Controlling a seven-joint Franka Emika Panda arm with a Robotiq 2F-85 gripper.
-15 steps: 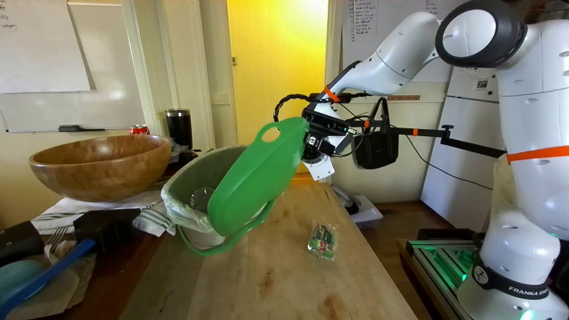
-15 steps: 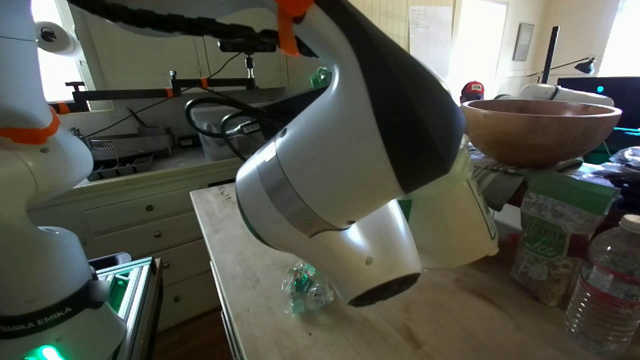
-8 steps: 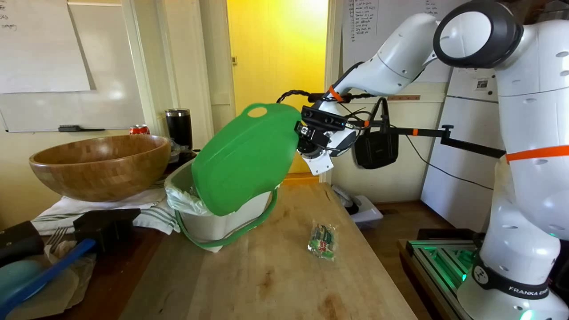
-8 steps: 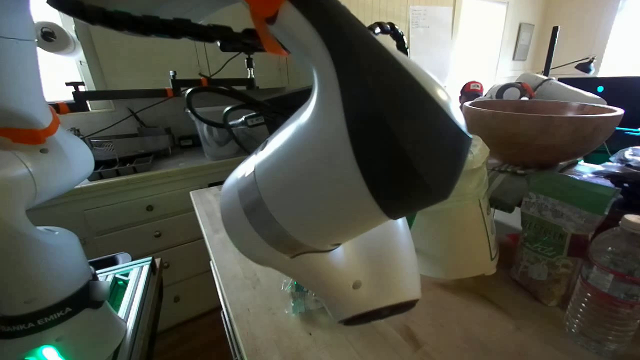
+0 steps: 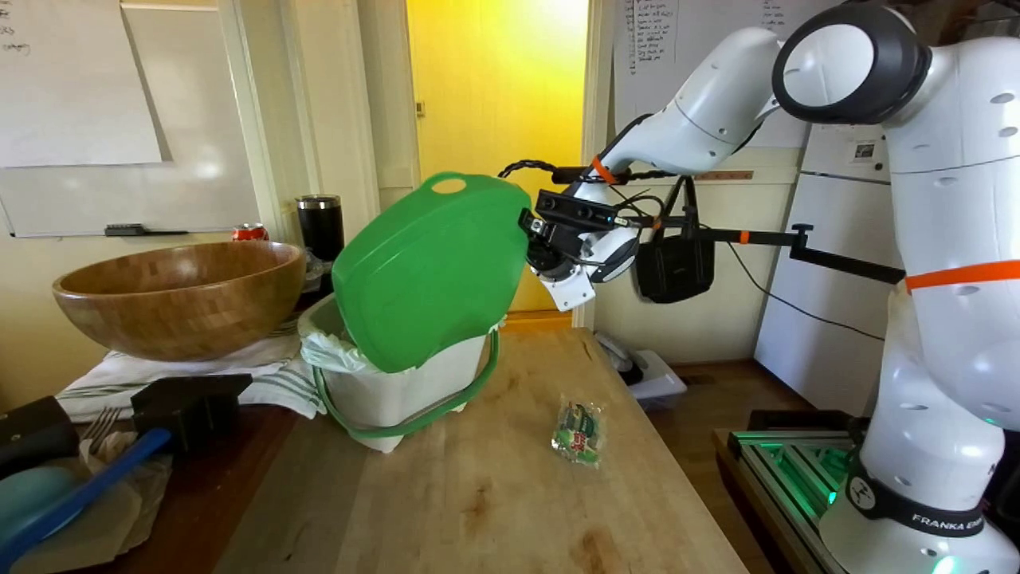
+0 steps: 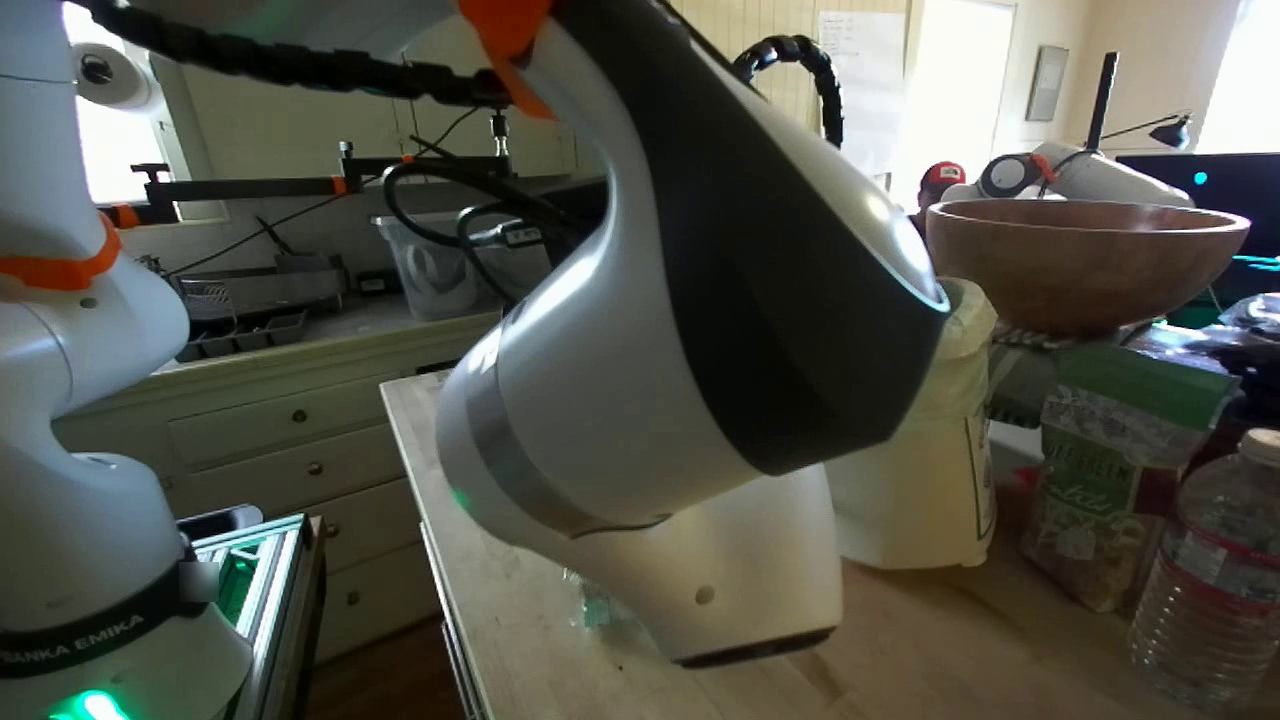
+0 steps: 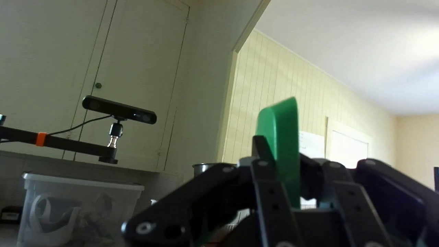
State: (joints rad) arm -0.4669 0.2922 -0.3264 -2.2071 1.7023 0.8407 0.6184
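Observation:
My gripper [image 5: 532, 235] is shut on the edge of a green lid [image 5: 434, 271]. In the wrist view the lid [image 7: 287, 147] stands edge-on between the two black fingers [image 7: 284, 154]. The lid is held steeply tilted over a white bin [image 5: 414, 391] with a green handle and a plastic liner. The lid's lower end overlaps the bin's rim in that exterior view; I cannot tell whether they touch. The bin [image 6: 910, 500] is partly behind my arm in an exterior view, where gripper and lid are hidden. A small clear packet [image 5: 578, 432] lies on the table.
A large wooden bowl [image 5: 183, 303] stands beside the bin on a striped towel [image 5: 279, 391]. A black tumbler [image 5: 320, 231] is behind it. Utensils [image 5: 88, 494] lie at the near left. A green bag [image 6: 1100, 480] and a water bottle [image 6: 1215, 590] stand near the bin.
My gripper and the lid have moved slightly left in an exterior view, and the lid has risen and turned its broad face toward that camera. The bin has tipped back to nearly upright.

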